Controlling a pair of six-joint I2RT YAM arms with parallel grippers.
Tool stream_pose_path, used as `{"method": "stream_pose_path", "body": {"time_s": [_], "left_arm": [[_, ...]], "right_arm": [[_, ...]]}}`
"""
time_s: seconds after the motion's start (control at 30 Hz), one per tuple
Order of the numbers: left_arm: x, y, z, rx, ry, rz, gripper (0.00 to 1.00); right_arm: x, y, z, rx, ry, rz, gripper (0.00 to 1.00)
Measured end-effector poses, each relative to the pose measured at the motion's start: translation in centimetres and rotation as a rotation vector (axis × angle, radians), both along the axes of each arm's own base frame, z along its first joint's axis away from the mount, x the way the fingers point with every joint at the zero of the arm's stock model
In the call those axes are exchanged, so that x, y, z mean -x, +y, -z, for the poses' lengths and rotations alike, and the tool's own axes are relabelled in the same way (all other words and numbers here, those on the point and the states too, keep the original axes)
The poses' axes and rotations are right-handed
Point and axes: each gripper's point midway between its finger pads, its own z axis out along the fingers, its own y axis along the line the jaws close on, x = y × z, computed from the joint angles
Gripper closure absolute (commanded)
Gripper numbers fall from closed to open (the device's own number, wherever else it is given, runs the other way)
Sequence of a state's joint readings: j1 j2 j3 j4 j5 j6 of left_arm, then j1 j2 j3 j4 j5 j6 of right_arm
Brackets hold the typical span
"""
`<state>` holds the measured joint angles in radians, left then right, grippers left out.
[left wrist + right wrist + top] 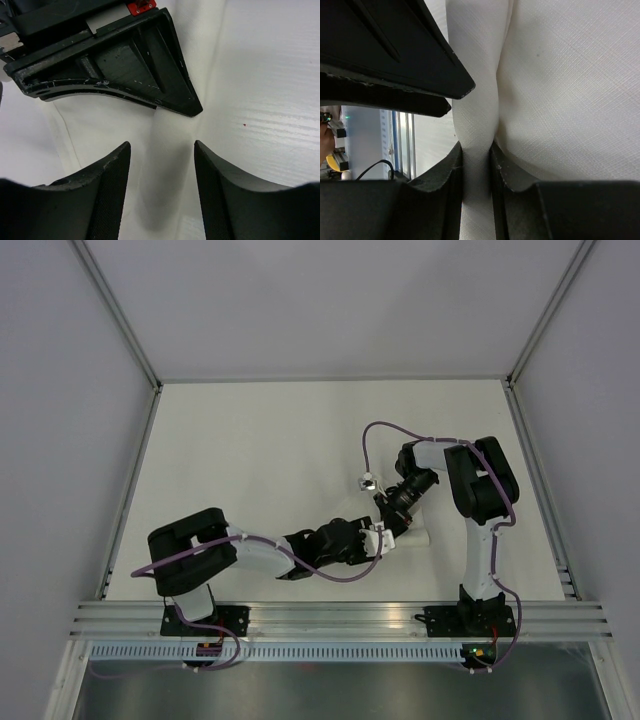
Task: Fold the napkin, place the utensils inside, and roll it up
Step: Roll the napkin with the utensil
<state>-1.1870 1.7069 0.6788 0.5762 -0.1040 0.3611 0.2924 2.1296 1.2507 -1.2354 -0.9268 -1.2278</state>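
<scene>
The napkin (418,537) shows as a short white roll on the white table, right of where both grippers meet. My right gripper (476,147) is shut on a narrow rolled ridge of the napkin (475,75), cloth pressed between both pads. My left gripper (162,145) is open and straddles the same ridge of the napkin (162,200) without touching it; the right gripper's finger (130,65) lies just ahead. From above, the left gripper (378,540) and the right gripper (388,525) nearly touch. A small shiny silver piece (368,481) sits beside the right wrist; I cannot tell if it is one of the utensils.
The white table (300,440) is bounded by metal frame rails at the left (130,490), the right (540,490) and along the near edge (340,615). Purple cables loop off both arms.
</scene>
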Motion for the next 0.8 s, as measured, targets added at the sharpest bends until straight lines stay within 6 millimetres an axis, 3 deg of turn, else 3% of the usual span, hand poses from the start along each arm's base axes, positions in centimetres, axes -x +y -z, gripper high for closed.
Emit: {"method": "stream_pose_path", "body": {"time_s": [0.3,0.57,0.67,0.7,0.77,0.8], "left_arm": [[0.2,-0.4,0.8,-0.062,-0.051,0.051,0.36],[-0.2,-1.2,2.3,-0.102,-0.064,0.068,0.38],[-0.3,-1.6,2.5,-0.107,-0.062,0.070,0.58],[-0.3,-1.7,2.6,-0.109,-0.058,0.073,0.73],[0.0,-1.9,2.9,-0.128,-0.041,0.091,0.83],[0.1,-2.0,3.0,-0.136,-0.034,0.097,0.92]], "right_arm": [[0.0,-0.1,0.0,0.006,0.004,0.001,0.94],[0.1,-0.1,0.0,0.010,0.007,0.003,0.94],[0.1,-0.1,0.0,0.010,0.007,0.003,0.94],[0.1,-0.1,0.0,0.011,0.007,0.004,0.94],[0.1,-0.1,0.0,0.016,0.011,0.004,0.93],[0.1,-0.2,0.0,0.021,0.014,0.006,0.92]]}}
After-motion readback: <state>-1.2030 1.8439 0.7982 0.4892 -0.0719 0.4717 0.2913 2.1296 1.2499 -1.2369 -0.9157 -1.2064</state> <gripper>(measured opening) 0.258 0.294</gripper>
